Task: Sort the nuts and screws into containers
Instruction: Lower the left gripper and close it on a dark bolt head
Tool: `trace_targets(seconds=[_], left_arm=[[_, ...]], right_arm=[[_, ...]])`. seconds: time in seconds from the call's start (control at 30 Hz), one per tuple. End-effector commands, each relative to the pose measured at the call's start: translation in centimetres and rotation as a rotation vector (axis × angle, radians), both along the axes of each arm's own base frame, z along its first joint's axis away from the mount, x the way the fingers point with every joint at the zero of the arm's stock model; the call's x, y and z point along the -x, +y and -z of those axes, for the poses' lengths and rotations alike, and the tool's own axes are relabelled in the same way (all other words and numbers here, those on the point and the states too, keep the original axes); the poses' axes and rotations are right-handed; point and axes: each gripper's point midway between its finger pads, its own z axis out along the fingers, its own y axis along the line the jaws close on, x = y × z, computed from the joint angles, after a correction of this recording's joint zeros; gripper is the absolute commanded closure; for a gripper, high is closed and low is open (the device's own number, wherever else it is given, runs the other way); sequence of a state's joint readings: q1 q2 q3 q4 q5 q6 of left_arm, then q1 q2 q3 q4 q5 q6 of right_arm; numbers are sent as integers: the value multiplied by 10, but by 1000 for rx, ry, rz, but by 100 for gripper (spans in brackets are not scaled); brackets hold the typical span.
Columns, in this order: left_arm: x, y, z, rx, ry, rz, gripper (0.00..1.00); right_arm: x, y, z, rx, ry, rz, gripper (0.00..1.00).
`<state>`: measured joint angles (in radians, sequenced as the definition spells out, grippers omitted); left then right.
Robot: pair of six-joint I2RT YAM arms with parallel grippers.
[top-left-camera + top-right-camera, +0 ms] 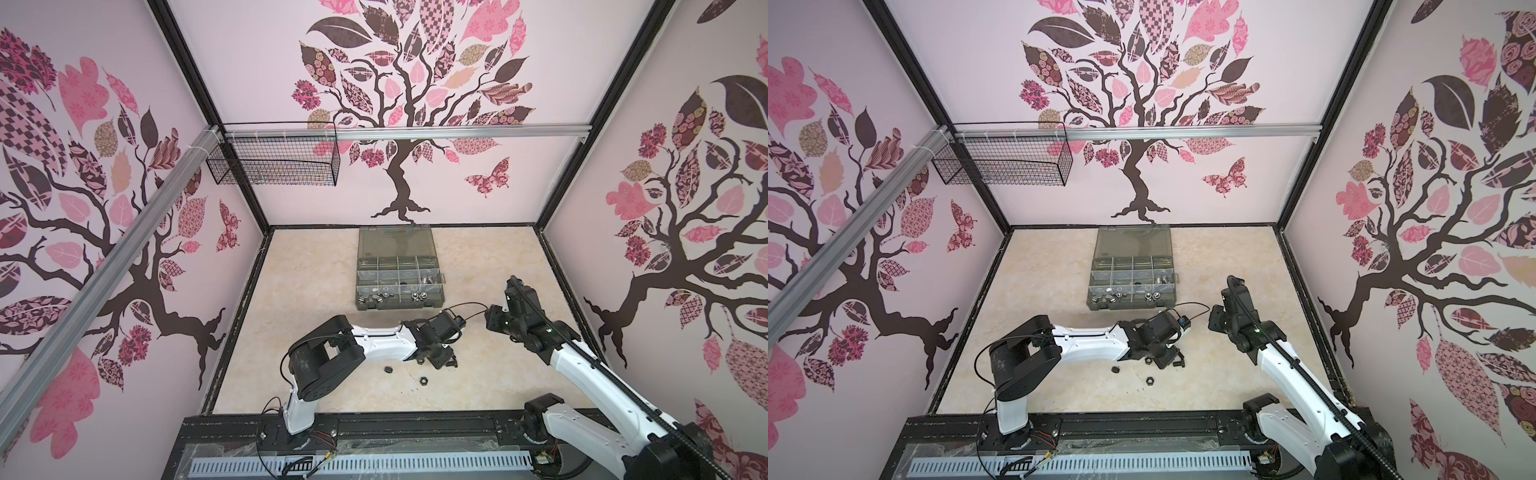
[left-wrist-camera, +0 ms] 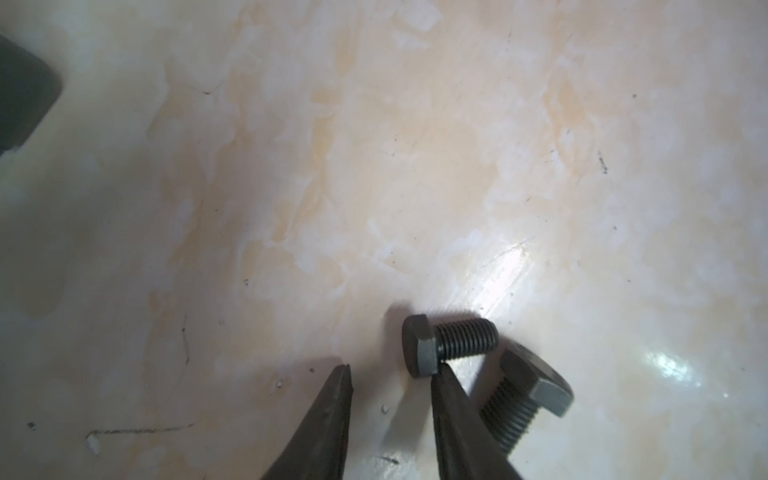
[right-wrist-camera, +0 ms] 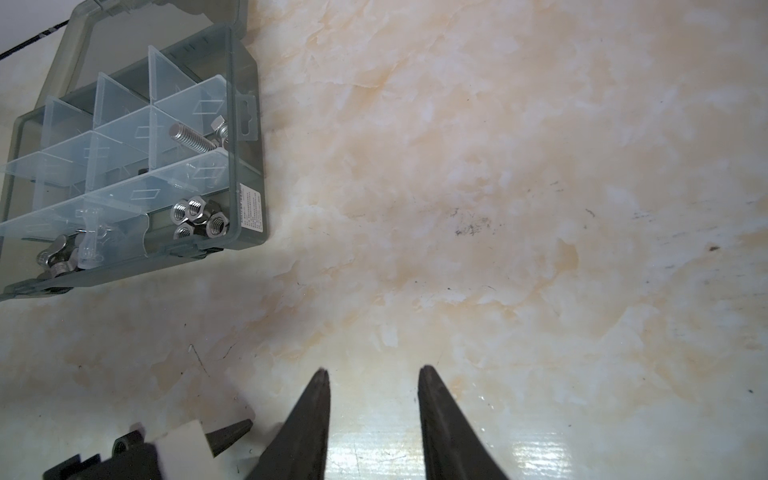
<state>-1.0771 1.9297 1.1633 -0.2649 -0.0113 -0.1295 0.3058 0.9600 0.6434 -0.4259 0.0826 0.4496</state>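
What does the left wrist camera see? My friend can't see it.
Two short black hex-head bolts lie on the cream marbled tabletop. The left gripper is open beside them, one fingertip at one bolt's head.

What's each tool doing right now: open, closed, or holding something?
Left tool: open, holding nothing; a black screw lies against one tip.
Right tool: open, holding nothing.
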Motion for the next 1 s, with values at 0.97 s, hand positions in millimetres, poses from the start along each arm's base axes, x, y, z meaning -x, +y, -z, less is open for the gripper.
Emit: trace_targets(seconds=[0.97], left_arm=[[-8,-26,-13,61,34,-122,62]], right_arm=[[-3,-5,-12,-1,-30,18,61]])
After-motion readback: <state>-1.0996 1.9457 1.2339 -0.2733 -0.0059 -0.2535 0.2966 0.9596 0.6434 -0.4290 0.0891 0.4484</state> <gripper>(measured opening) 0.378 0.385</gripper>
